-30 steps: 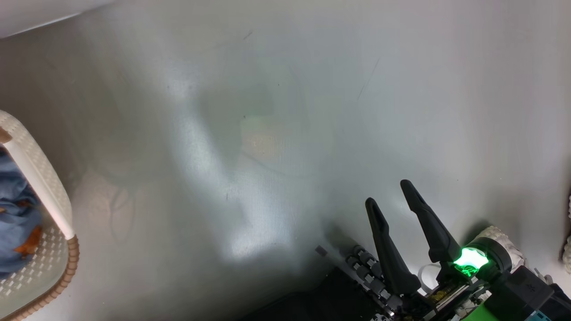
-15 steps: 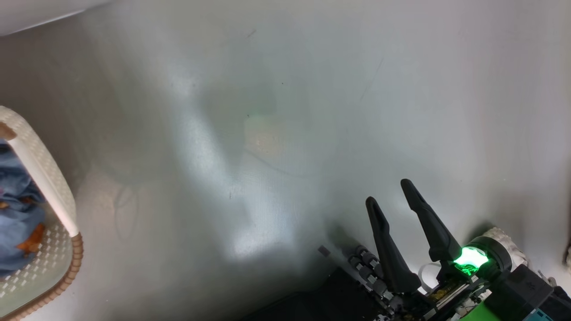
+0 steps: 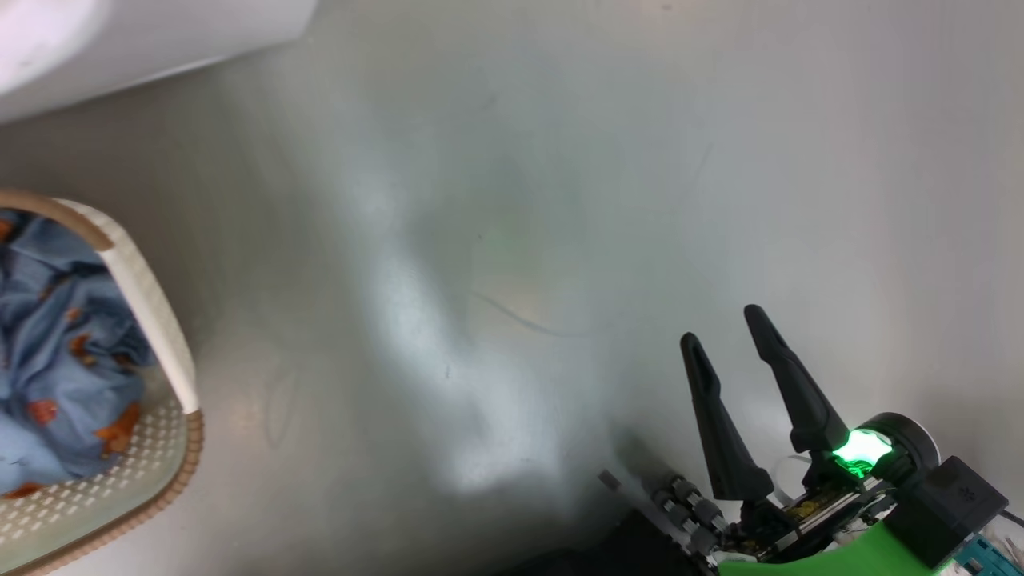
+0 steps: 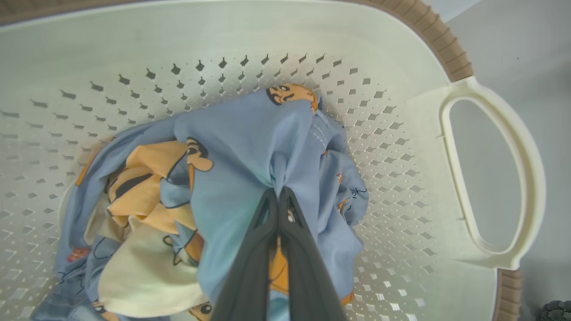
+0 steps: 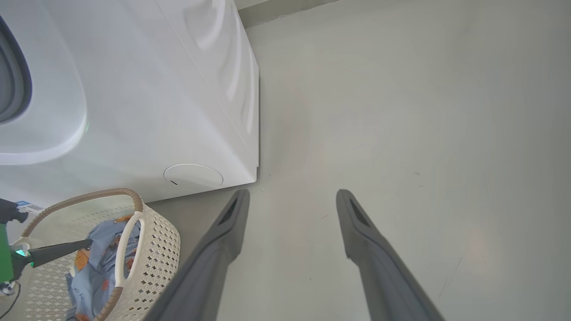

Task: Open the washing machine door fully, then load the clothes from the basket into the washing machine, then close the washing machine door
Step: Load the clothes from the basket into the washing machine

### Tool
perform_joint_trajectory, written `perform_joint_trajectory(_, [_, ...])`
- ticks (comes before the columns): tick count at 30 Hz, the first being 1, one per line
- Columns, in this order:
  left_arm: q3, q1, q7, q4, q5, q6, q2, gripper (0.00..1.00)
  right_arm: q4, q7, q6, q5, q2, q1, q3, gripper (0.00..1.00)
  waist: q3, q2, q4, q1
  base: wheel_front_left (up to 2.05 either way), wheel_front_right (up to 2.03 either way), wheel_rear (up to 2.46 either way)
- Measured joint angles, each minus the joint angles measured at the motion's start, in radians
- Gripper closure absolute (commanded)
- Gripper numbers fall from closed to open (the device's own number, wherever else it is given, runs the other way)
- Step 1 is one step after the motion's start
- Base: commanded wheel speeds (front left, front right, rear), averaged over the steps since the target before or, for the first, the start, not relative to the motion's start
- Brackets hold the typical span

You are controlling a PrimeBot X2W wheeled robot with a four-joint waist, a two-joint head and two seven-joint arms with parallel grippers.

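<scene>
left end effector [image 4: 279, 191] clenched on the clothes [image 4: 241, 147] inside the basket [image 4: 401, 147].
its two fingers [image 4: 254, 249] pinch a fold of light-blue cartoon-print fabric beside cream and orange pieces. right end effector [image 3: 722, 326] is released, jaws apart over the grey floor [image 3: 480, 240]. the basket sits just beside the white washing machine [image 5: 156, 111].

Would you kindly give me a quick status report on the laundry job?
Left gripper shut on the clothes, inside the basket. Right gripper open, hovering over floor. Washing machine just beyond basket.
</scene>
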Motion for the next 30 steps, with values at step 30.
perform_joint_trajectory(30, [0.266, 0.176, 0.000, -0.175, 0.202, 0.000, -0.278, 1.00, 0.149, 0.000, 0.000, -0.063, -0.004, -0.037, -0.087, 0.00, -0.346, 0.0000, 0.165, 0.0000, 0.00, 0.00, 0.00])
